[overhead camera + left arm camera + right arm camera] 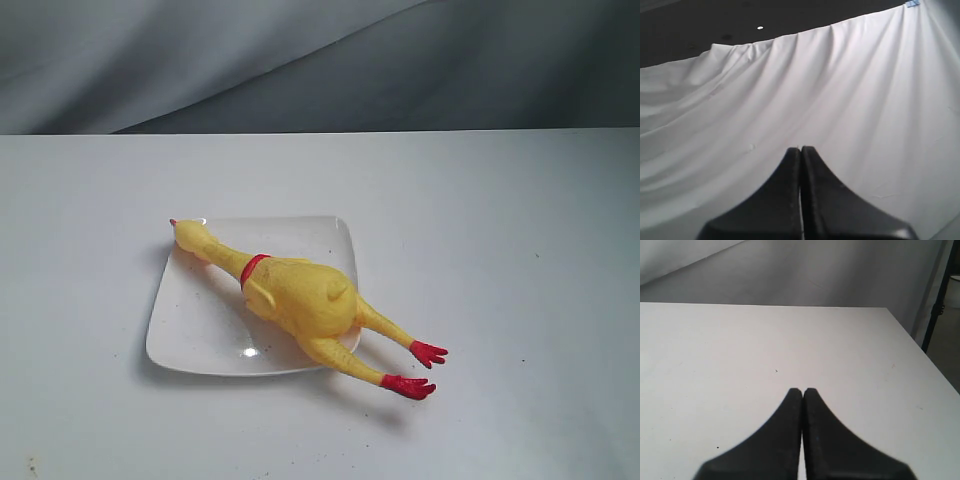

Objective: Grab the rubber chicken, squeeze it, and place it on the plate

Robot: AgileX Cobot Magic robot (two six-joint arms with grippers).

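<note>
Left gripper [801, 150]: jaws pressed together, nothing held, facing a draped cloth [840, 100]. Right gripper [802, 390]: likewise closed and empty, over the table [715, 355]. The rubber chicken [300, 295] lies diagonally across the plate [190, 335], head at its far-left corner, legs overhanging its near-right edge.

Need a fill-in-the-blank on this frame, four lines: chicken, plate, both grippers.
1. The long yellow rubber chicken lies on the glossy white square plate, its red ____ sticking out past the rim above the white table.
2. The band round its neck is ____.
3. The left gripper is ____, its black jaws pressed together.
4. The right gripper is shut and holds ____.
Missing words: feet; red; shut; nothing.
</note>
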